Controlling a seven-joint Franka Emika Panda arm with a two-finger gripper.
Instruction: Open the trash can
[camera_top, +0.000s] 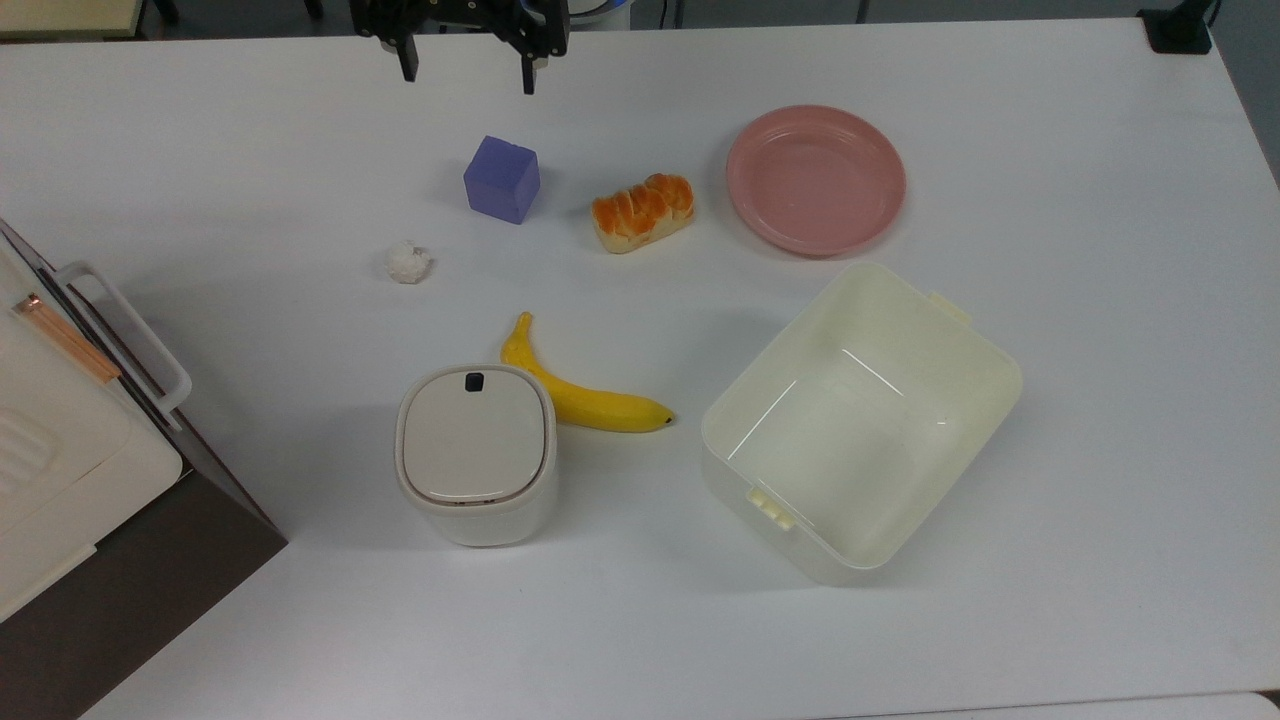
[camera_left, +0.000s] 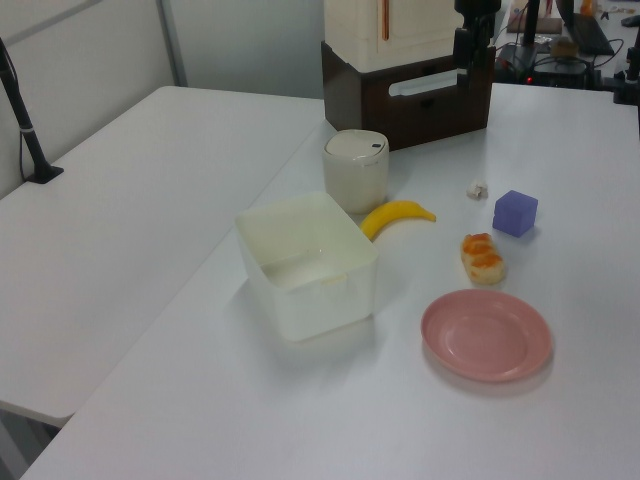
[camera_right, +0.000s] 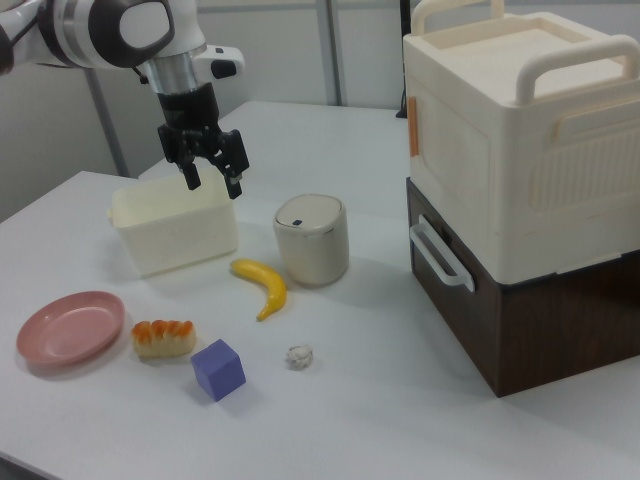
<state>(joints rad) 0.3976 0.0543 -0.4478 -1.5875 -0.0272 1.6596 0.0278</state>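
The trash can is a small off-white rounded bin with a flat beige lid shut and a dark button at the lid's rim. It stands left of centre in the top view, also seen as the trash can and the trash can. My gripper hangs open and empty at the top view's upper edge, far from the bin and above the purple cube. In the right view the gripper hovers well above the table, its fingers spread apart.
A banana lies against the bin's right side in the top view. A pale-yellow tub, pink plate, bread, purple cube and crumpled paper sit around. A cream box on a brown cabinet stands at the top view's left.
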